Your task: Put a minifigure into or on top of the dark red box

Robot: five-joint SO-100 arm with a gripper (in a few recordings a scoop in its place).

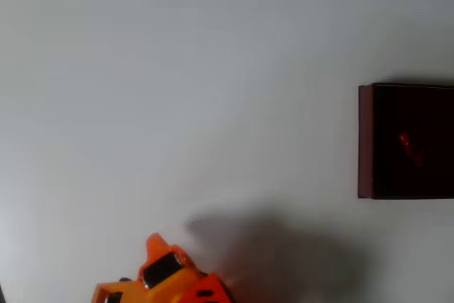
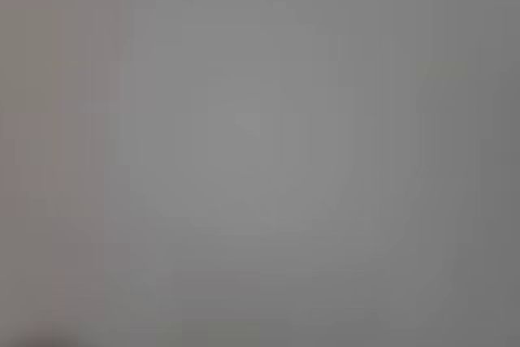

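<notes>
The minifigure (image 1: 404, 140) lies inside the dark red box (image 1: 365, 140).

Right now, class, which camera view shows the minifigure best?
The overhead view: the minifigure appears as a small red shape inside the dark red box at the right edge, faint against the near-black interior. The wrist view is a blurred grey field and reveals nothing of it.

minifigure (image 1: 406, 141) – tiny, red – inside dark red box (image 1: 365, 140) | right edge
</notes>
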